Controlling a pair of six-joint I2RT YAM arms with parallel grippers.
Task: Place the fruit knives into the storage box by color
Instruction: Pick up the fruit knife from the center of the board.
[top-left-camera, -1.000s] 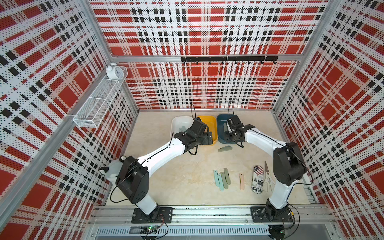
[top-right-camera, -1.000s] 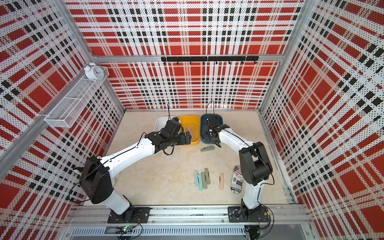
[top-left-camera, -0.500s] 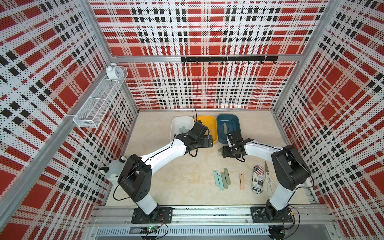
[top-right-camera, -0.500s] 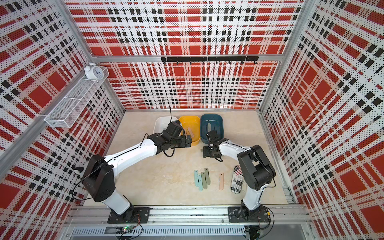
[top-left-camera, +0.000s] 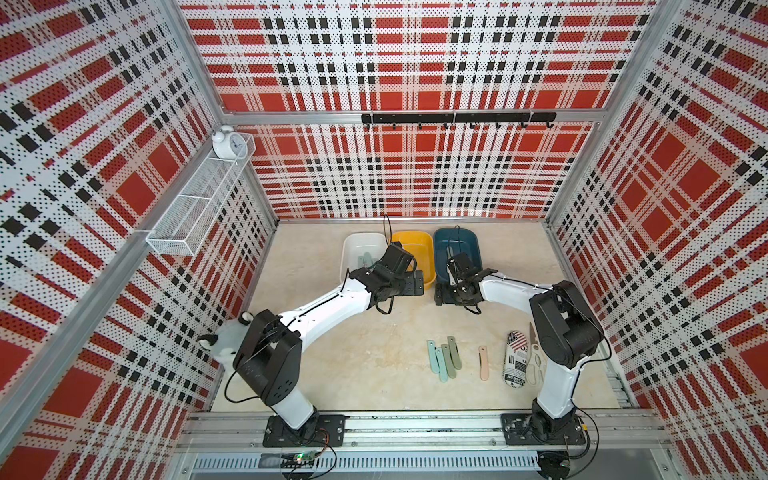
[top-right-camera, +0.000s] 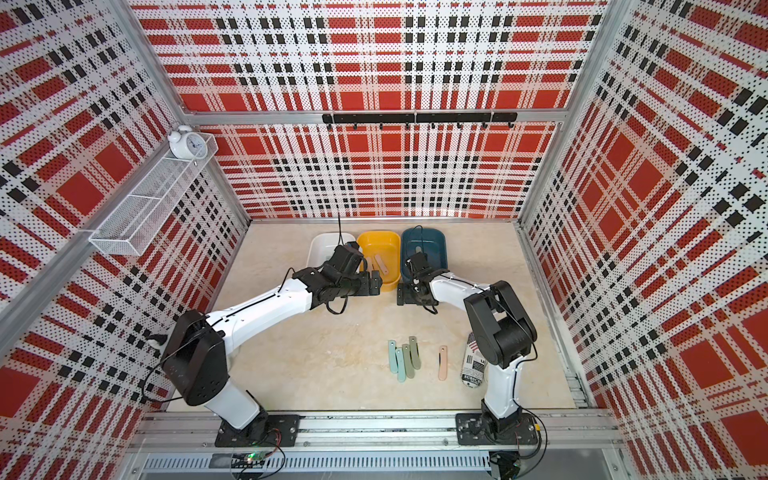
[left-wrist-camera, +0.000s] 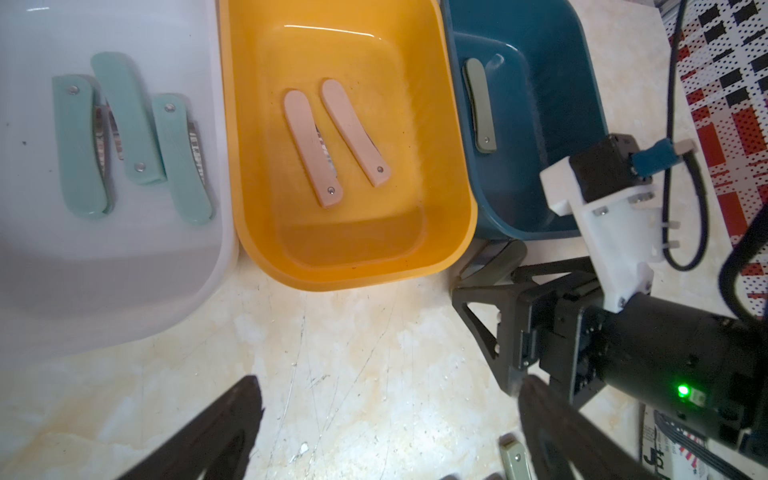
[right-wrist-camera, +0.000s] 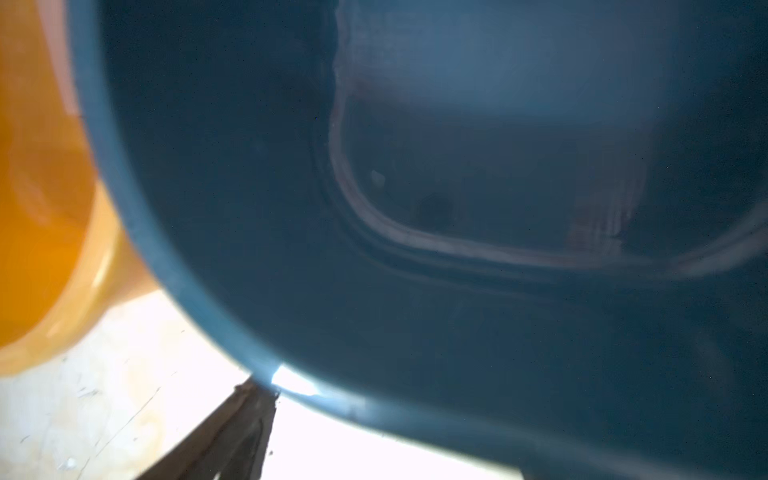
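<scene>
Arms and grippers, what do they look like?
Left arm and right arm: white link shells, black joints, thin black cables at the wrists. Left gripper and right gripper: black, trussed fingers. Right wrist has a white bracket, blue plug, green LED.

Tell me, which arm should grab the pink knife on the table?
Probably right. The pink knife lies near the right arm's base, and the right gripper is open. The left gripper would have to reach across.

Red plaid walls (top-left-camera: 415, 62) stand round me, beige marbled floor (top-left-camera: 374, 374) below (wire shelf (top-left-camera: 195, 208) left, hook rail (top-left-camera: 457, 118) far).
</scene>
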